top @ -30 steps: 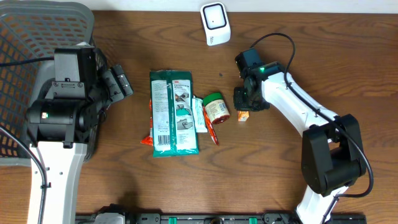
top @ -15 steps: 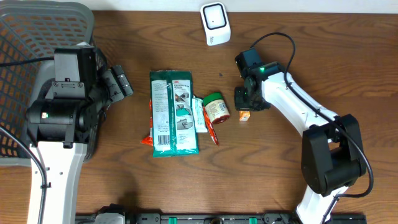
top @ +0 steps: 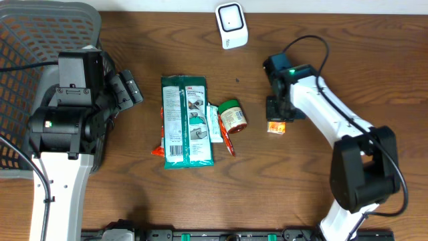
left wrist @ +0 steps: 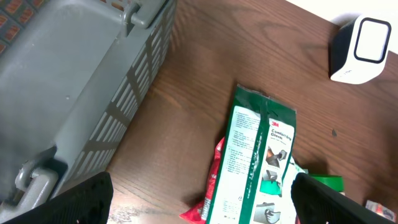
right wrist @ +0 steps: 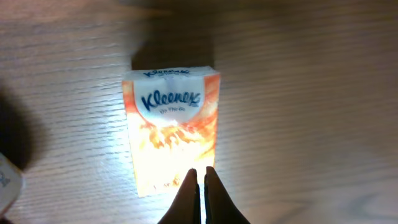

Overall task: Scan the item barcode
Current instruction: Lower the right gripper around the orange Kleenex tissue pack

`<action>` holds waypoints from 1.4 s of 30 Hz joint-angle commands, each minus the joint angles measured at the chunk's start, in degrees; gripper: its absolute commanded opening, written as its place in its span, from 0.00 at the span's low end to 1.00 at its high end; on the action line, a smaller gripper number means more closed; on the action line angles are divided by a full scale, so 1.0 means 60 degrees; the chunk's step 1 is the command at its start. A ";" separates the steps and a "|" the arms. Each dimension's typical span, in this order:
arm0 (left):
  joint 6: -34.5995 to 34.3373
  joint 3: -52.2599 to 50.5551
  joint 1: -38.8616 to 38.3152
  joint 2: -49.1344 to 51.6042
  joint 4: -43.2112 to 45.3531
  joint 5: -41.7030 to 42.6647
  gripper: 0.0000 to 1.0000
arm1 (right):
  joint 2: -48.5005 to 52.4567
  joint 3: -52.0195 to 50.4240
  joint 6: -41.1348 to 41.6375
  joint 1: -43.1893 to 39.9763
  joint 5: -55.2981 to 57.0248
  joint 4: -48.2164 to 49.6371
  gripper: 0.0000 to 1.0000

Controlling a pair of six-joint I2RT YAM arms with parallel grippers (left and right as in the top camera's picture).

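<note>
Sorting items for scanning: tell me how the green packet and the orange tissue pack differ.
The green packet is far larger than the tissue pack. The green packet is green and white; the tissue pack is orange with a Kleenex label. The green packet overlaps a red wrapper; the tissue pack lies apart, the right pincer shut just above it. Both are flat packs on the table.

Left pincer [left wrist: 202, 200] spread wide, right pincer [right wrist: 200, 191] closed
</note>
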 commanded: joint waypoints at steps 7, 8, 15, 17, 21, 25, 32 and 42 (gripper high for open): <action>0.0124 0.0073 0.0033 0.0036 -0.0022 -0.0084 0.91 | -0.0506 0.0011 -0.0095 -0.0463 0.0226 -0.0386 0.01; 0.0124 0.0073 0.0033 0.0036 -0.0022 -0.0084 0.91 | -0.0506 0.0011 -0.0095 -0.0474 0.0226 -0.0401 0.01; 0.0124 0.0073 0.0033 0.0036 -0.0022 -0.0084 0.91 | -0.0506 0.0004 -0.0091 -0.0470 0.0229 -0.0393 0.01; 0.0124 0.0073 0.0033 0.0036 -0.0022 -0.0084 0.91 | -0.0506 0.0004 -0.0091 -0.0466 0.0226 -0.0375 0.02; 0.0124 0.0073 0.0033 0.0036 -0.0022 -0.0084 0.91 | -0.0506 -0.0036 -0.0098 -0.0437 -0.0590 -0.0047 0.17; 0.0124 0.0073 0.0033 0.0036 -0.0022 -0.0084 0.91 | -0.0503 -0.0229 -0.0095 -0.0375 -0.1144 0.0463 0.38; 0.0124 0.0073 0.0033 0.0036 -0.0022 -0.0084 0.91 | -0.0503 -0.0892 -0.0273 0.0240 -0.0550 0.1424 0.43; 0.0124 0.0073 0.0033 0.0036 -0.0022 -0.0084 0.91 | -0.0503 -0.1129 -0.0073 0.1351 0.1632 0.1953 0.46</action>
